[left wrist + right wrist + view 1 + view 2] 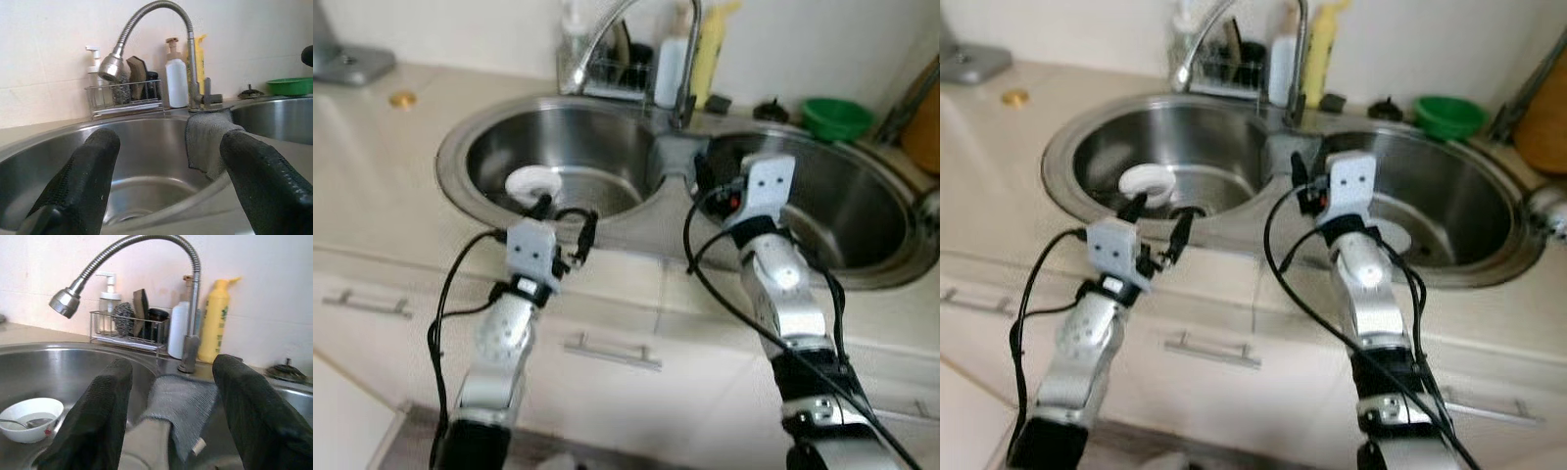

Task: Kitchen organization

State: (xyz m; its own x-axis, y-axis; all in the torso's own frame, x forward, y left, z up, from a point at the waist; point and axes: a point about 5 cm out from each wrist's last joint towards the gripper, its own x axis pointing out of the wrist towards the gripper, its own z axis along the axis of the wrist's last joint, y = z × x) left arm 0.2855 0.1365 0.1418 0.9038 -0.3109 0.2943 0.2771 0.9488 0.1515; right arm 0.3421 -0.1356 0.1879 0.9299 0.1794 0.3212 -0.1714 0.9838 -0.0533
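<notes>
A steel double sink [460,137] is set in the beige counter. A white bowl [533,183] with a spoon [29,422] in it sits in the left basin. A grey cloth [183,404] hangs over the divider between the basins, below the faucet [188,58]. My left gripper [566,217] is open over the front rim of the left basin, just short of the bowl, holding nothing. My right gripper [173,369] is open above the divider's front, pointing at the cloth, with nothing between its fingers.
Behind the sink, a wire rack [124,100] holds scourers and a sponge, with a pump dispenser, a white bottle [178,330] and a yellow bottle [215,320] alongside. A green bowl [837,117] sits at the back right. Drawer handles [612,351] run below the counter edge.
</notes>
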